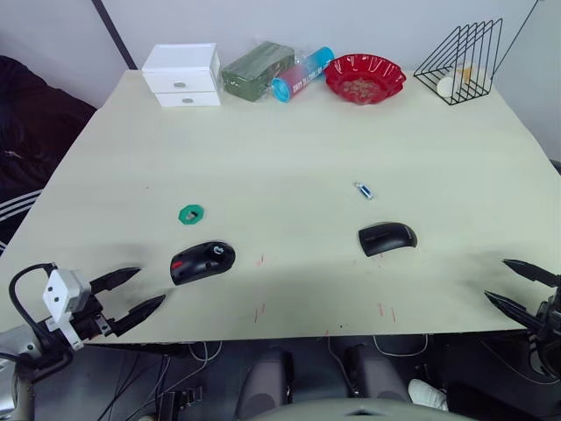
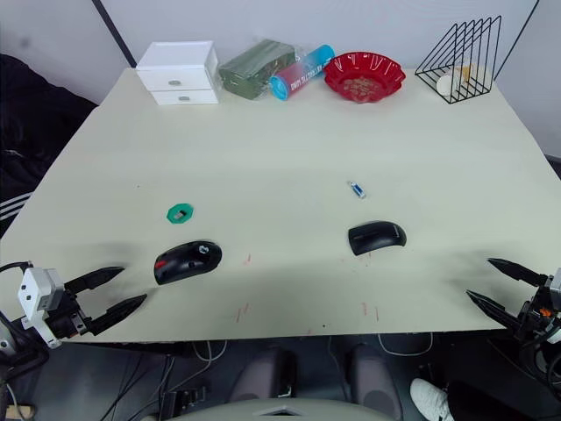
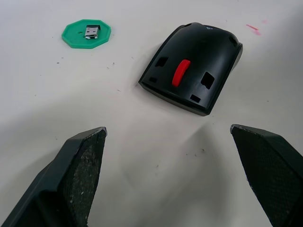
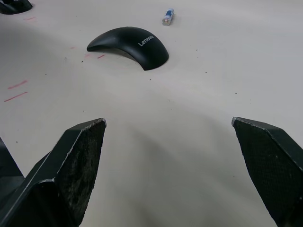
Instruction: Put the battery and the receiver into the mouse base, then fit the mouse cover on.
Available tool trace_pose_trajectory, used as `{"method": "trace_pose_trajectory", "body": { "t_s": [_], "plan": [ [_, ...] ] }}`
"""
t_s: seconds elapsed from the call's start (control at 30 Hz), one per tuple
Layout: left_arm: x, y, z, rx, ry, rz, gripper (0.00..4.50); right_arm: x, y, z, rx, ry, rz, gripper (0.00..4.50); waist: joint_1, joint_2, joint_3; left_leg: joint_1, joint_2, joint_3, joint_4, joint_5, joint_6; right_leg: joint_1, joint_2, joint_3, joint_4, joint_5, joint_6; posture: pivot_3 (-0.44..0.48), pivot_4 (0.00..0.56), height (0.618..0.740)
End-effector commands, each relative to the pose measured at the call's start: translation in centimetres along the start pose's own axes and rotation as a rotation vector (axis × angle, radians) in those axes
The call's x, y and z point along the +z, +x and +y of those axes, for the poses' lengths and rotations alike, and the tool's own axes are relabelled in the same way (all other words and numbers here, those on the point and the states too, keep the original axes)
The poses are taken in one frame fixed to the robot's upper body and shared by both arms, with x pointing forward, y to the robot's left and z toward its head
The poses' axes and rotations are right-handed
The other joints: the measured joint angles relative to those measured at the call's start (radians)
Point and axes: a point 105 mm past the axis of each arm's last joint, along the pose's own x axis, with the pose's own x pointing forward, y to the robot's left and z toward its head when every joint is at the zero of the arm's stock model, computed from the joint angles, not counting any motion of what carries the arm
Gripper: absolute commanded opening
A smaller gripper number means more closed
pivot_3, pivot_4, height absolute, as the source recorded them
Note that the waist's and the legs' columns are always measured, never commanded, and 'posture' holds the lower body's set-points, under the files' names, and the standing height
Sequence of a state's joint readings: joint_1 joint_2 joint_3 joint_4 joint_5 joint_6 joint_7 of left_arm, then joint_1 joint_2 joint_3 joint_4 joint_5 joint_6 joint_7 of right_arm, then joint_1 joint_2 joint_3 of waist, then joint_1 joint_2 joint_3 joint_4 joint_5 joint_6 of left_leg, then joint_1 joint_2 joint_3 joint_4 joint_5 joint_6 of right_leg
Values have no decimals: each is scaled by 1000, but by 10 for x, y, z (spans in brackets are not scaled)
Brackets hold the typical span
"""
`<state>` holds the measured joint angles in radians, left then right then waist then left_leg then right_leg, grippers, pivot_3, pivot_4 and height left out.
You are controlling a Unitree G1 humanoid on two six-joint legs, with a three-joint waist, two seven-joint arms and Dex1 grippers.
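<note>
The mouse base (image 1: 202, 260), black with a red patch, lies near the table's front left; it also shows as the mouse base (image 3: 191, 66) in the left wrist view. Behind it a green disc (image 1: 190, 213) carries the small receiver (image 3: 92, 31). The smooth black mouse cover (image 1: 387, 238) rests front right, with the little blue battery (image 1: 363, 190) beyond it. My left gripper (image 1: 131, 295) hovers open at the front-left edge, just left of the base. Open as well, my right gripper (image 1: 519, 286) hangs at the front-right edge, well right of the cover (image 4: 130, 45).
Along the back edge stand a white drawer box (image 1: 183, 74), a green packet (image 1: 256, 70), a blue tube (image 1: 302, 74), a red bowl (image 1: 365, 78) and a black wire rack (image 1: 463, 61). Red marks (image 1: 259, 311) dot the front of the table (image 1: 298, 149).
</note>
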<state>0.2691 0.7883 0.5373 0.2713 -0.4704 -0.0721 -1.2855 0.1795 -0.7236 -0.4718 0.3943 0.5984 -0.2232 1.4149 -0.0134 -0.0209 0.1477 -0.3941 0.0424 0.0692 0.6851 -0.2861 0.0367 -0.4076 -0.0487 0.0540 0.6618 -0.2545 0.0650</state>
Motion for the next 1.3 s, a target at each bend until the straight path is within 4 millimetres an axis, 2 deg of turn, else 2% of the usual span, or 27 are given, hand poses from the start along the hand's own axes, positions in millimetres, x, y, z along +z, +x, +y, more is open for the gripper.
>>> {"method": "trace_pose_trajectory", "body": {
  "t_s": [0.03,0.43,0.73,0.83,0.97,1.3],
  "plan": [
    [3,0,1,-14,29,0,4446,8,-4,-4,-19,-38,-28,4500,0,0,0,0,0,0,0,0,0,0,0,0,0,0,0,0,150,740],
    [7,1,0,-51,38,-26,4446,12,-1,-3,20,-48,-61,4500,0,0,0,0,0,0,0,0,0,0,0,0,0,0,0,0,150,740],
    [27,9,8,-101,85,-45,4446,27,8,12,226,-55,-94,4500,0,0,0,0,0,0,0,0,0,0,0,0,0,0,0,0,150,740],
    [33,13,7,-130,114,-43,4446,33,14,16,275,-55,-100,4500,-1,0,0,0,0,0,0,0,0,0,0,0,0,0,0,0,150,740],
    [41,22,2,-224,150,3,4446,46,28,34,415,-62,-123,4500,0,0,0,0,0,0,0,0,0,0,0,0,1,0,0,0,150,740],
    [61,38,2,-345,228,31,4446,61,45,42,484,-145,-198,4500,3,0,1,-1,-1,-1,0,0,0,0,0,-1,0,0,0,0,150,740]
  ]
}}
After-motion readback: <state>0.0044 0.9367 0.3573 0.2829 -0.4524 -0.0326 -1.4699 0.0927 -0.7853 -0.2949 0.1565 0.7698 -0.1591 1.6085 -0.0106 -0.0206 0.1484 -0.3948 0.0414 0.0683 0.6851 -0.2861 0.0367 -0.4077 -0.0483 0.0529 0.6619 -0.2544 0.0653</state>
